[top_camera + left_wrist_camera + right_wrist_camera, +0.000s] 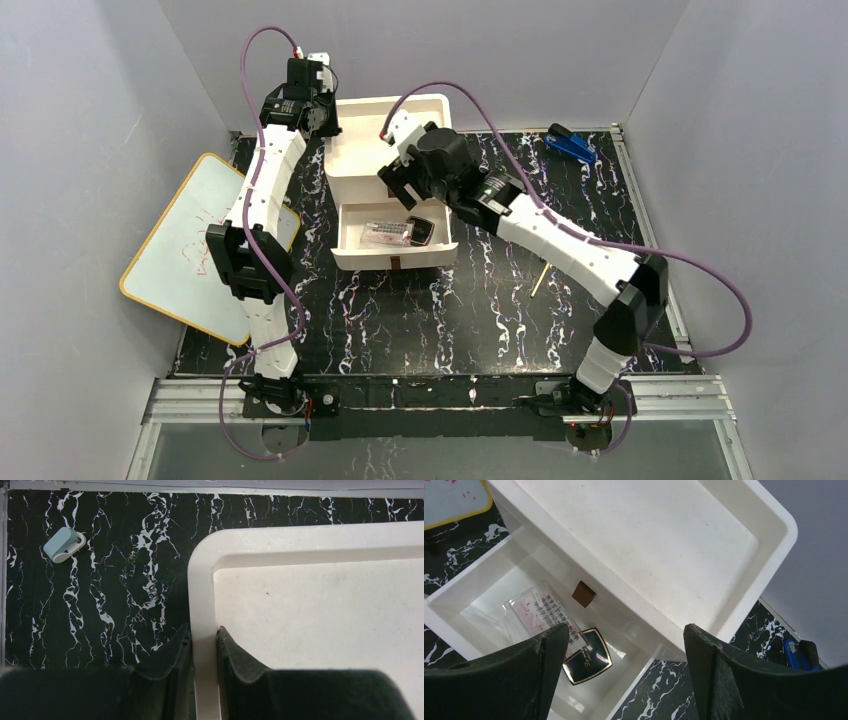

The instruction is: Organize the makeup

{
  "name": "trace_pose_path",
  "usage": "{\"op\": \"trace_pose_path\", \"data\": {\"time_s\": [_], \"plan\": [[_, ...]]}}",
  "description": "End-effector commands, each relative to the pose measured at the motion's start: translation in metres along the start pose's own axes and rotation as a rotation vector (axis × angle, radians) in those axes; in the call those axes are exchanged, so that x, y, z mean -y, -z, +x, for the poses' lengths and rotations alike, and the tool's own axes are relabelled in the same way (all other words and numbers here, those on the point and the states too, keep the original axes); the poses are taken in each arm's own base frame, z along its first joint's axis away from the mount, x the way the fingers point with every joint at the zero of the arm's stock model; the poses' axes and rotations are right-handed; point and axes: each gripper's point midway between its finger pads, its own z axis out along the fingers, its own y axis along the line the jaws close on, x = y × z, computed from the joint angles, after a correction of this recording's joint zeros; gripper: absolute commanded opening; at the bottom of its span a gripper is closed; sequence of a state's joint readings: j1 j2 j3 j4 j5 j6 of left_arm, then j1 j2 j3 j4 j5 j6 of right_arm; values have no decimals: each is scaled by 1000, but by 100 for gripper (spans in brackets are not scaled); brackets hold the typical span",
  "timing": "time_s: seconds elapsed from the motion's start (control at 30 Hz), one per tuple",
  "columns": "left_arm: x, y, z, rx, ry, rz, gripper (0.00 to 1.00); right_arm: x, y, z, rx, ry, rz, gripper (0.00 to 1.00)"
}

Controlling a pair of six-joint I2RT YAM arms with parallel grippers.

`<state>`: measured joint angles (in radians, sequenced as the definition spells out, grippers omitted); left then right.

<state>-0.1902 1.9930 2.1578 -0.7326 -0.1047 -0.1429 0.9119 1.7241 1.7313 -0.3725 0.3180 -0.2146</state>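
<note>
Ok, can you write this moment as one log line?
left gripper: shut on white plastic box | right gripper: open above pulled-out drawer | inside: rectangular palette, square black compact

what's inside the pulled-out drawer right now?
Rectangular palette and square black compact, side by side. The rear of the drawer is hidden under the top tray; the right fingers cover part of the palette in the wrist view.

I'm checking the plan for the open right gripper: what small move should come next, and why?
Probably swing the right gripper toward the front of the drawer. It is open and empty, the palette and black compact already lie in the drawer, and the left gripper clamps the white box.
</note>
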Motion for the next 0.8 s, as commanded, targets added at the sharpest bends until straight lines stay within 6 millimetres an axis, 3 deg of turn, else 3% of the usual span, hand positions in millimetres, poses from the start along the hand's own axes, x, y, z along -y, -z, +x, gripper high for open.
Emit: {"op": "trace_pose_path", "data": {"time_s": [0.0,0.2,0.43,0.6,0.77], "plan": [[31,-4,107,-404,-45,105,0,4,42,-31,133,-56,2,93],[29,-10,107,-398,-30,85,0,-65,63,7,52,-139,-111,93],[17,-17,106,-376,-10,-2,0,-128,58,58,-89,-372,-105,92],[13,-18,103,-353,19,-33,0,-137,39,91,-180,-472,-9,94],[11,-15,105,-351,26,-45,0,-135,22,97,-208,-480,69,98]]}}
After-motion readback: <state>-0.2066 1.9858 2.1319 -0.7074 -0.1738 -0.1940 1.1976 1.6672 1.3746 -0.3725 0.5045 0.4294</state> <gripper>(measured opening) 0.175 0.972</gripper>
